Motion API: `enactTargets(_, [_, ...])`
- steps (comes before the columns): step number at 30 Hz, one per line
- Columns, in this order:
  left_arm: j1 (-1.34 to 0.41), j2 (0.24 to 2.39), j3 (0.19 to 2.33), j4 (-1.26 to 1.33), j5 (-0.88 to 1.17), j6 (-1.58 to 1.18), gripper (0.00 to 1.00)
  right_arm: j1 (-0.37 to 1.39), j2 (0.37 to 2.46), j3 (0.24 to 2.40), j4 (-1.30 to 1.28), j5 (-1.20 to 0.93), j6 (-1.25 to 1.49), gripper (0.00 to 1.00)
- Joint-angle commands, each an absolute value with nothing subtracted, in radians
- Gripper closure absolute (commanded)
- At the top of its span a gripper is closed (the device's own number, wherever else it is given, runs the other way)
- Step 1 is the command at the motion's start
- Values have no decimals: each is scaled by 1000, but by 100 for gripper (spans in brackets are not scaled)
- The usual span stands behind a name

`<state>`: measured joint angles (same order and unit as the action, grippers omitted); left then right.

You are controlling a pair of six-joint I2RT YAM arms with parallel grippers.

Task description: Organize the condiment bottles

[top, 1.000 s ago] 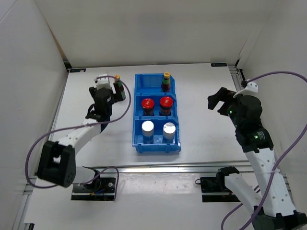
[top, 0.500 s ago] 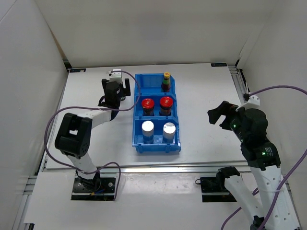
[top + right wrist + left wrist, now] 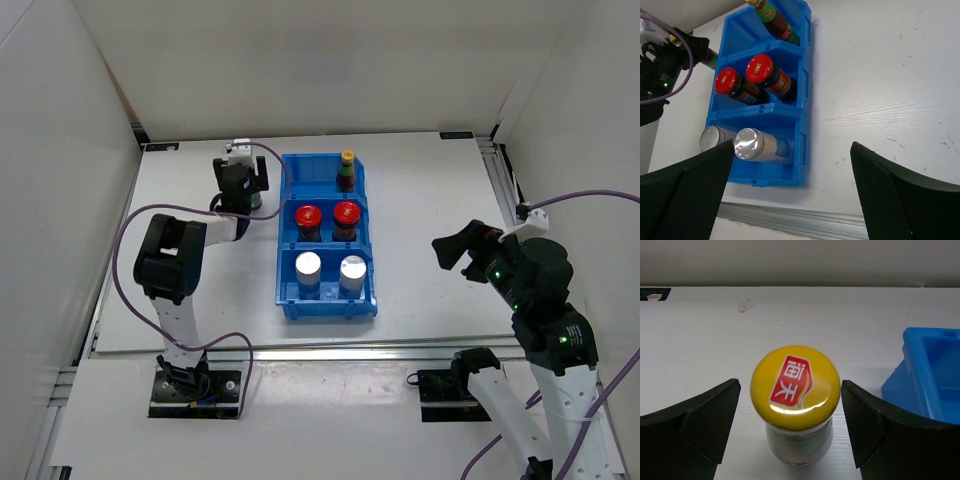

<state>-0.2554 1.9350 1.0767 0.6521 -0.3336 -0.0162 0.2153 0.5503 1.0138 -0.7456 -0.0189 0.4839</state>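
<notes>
A slim yellow-capped sauce bottle [image 3: 795, 385] stands upright on the white table, just left of the blue bin [image 3: 920, 375]. My left gripper [image 3: 790, 390] is open, with its jaws either side of the cap and a gap on each side. In the top view my left gripper [image 3: 243, 183] covers this bottle. The bin [image 3: 283, 240] holds the second yellow-capped bottle [image 3: 347, 170] in its far compartment, two red-lidded jars [image 3: 308, 218] in the middle and two silver-topped shakers [image 3: 308, 268] in the near one. My right gripper [image 3: 455, 245] is open and empty, right of the bin.
The right wrist view looks over the bin [image 3: 802, 125] from the right, with the jars [image 3: 760, 70] and shakers [image 3: 749, 144] in it. The table's metal front rail [image 3: 805, 220] runs along the near edge. White walls enclose the table.
My left gripper has swung right and farther back over the bottle beside the bin, hiding its cap in the top view. My right arm has drawn back towards the near right.
</notes>
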Motion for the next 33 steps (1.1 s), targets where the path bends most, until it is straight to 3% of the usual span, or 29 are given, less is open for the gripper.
enactTargets(1, [-255, 1937, 1127, 712, -344, -28, 9, 212, 545, 1057, -764, -32, 468, 0])
enactTargets(6, [-244, 1937, 1127, 721, -281, -28, 22, 212, 545, 1057, -773, -41, 459, 0])
enactTargets(8, [-235, 1928, 1127, 721, -270, -28, 39, 212, 554, 1057, -773, -41, 477, 0])
enactTargets(9, [-235, 1928, 1127, 721, -256, -28, 59, 212, 554, 1057, -773, -41, 477, 0])
enactTargets(10, [-235, 1918, 1127, 721, -256, -28, 70, 212, 554, 1057, -773, -51, 477, 0])
enactTargets(13, [-235, 1899, 1127, 721, -256, 4, 89, 212, 563, 1057, -762, -51, 486, 0])
enactTargets(22, [-235, 1792, 1201, 698, -235, 14, 89, 212, 563, 1057, -762, -69, 486, 0])
enactTargets(33, [-276, 1736, 1448, 473, -181, -69, 89, 212, 535, 1035, -772, -69, 486, 0])
